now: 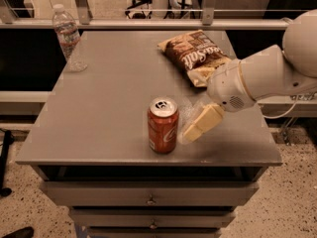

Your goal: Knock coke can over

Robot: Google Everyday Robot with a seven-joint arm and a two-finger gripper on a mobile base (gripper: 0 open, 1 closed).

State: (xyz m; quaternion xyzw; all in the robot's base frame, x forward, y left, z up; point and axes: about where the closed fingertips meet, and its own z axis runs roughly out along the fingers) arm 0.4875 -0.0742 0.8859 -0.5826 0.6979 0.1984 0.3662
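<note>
The coke can (pixel 163 125) stands upright near the front edge of the grey table (pixel 109 108); it is red-orange with white script and a silver top. My gripper (pixel 195 127) comes in from the right on a white arm (pixel 257 78). Its cream tip sits low over the table, just right of the can, with a narrow gap between them.
A brown-and-yellow chip bag (pixel 195 56) lies at the back right of the table, behind my arm. A clear plastic water bottle (pixel 68 37) stands at the back left corner. Drawers (pixel 148 200) run below the table front. A rail runs behind the table.
</note>
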